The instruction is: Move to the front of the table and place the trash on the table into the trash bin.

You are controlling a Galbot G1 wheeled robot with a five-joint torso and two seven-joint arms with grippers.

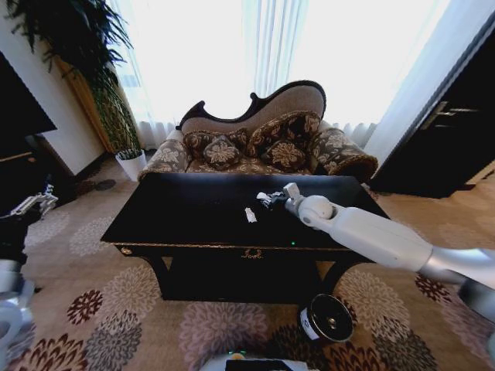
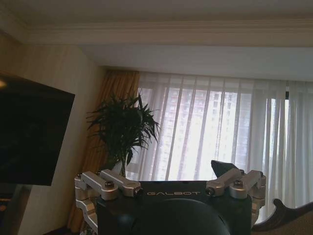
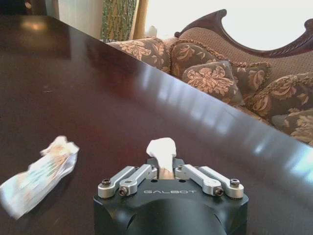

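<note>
The black table (image 1: 186, 224) with gold trim stands before me. My right arm reaches over its top, and my right gripper (image 1: 267, 200) (image 3: 162, 167) is shut on a crumpled white paper wad (image 1: 261, 196) (image 3: 161, 148), held just above the tabletop (image 3: 98, 98). A flattened white scrap (image 1: 250, 215) (image 3: 38, 174) lies on the table beside the gripper. The round dark trash bin (image 1: 326, 318) stands on the carpet below the table's front right corner. My left gripper (image 1: 32, 204) (image 2: 171, 177) is parked open at my left side, away from the table, pointing up into the room.
An ornate sofa (image 1: 263, 143) sits right behind the table. A white plant pot (image 1: 131, 164) with a tall plant stands at the back left. A dark door (image 1: 456, 131) is at the right. Open carpet lies in front of the table.
</note>
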